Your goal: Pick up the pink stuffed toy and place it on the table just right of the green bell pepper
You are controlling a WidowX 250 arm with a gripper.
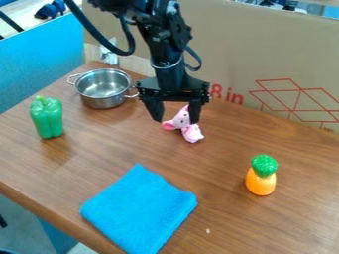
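The black gripper [176, 113] hangs at the upper middle of the table, its two fingers spread wide and pointing down. Between and just below its fingertips is a small pink plush toy [192, 133] with a pink ear, lying on the wood. The right finger overlaps part of the toy; whether it touches cannot be told. A steel pot [104, 85] with two handles stands left of the gripper.
On the wooden table [218, 173] a green pepper [47, 117] stands at the left, a folded blue cloth [139, 210] lies at the front, and an orange toy with a green top [261, 175] is at the right. A cardboard wall [265, 59] rises behind.
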